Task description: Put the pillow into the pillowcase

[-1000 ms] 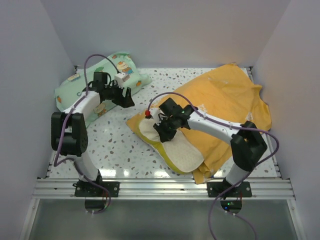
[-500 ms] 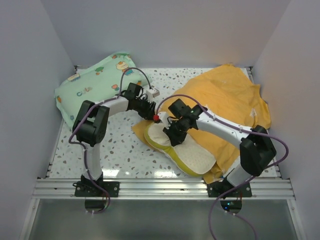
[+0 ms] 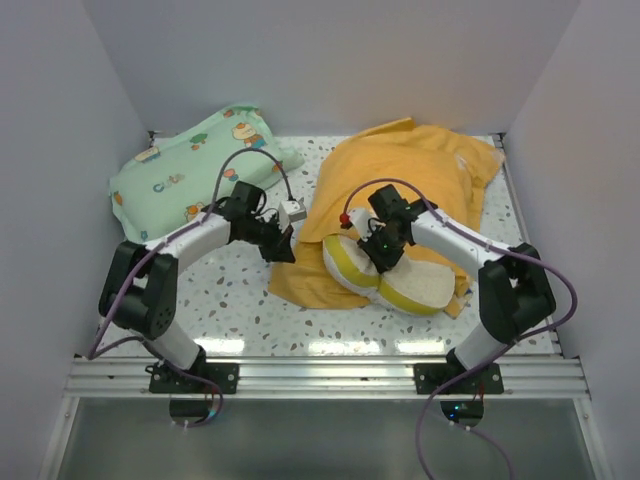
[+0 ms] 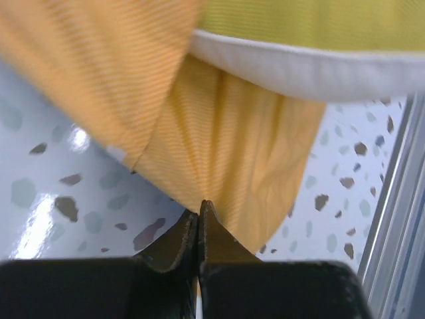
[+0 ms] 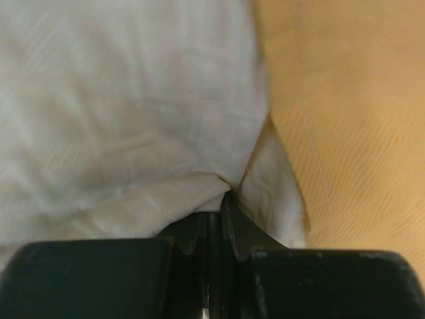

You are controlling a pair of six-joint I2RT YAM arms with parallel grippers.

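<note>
Pinching the thin orange-yellow cloth pillowcase [image 3: 400, 165] at its left edge, my left gripper [image 3: 277, 244] is clamped flat on the fabric. My right gripper [image 3: 385, 252] is closed on a bunched fold of the plump cream rectangular pillow [image 3: 425, 282]. The pillow lies on the case, just right of my left jaws, with its long axis running left to right. Folds hide the case's mouth, so I can't tell where it opens.

The orange-yellow pillowcase [image 3: 410, 165] lies bunched on the speckled surface [image 3: 220, 300], toward the back right. The pillow [image 3: 420, 288] rests on its near part, creased in the middle where the right tool [image 3: 384, 256] pinches it. The left tool [image 3: 281, 245] grips the case's left edge. A mint-green pillow [image 3: 175, 175] sits at the back left.
</note>
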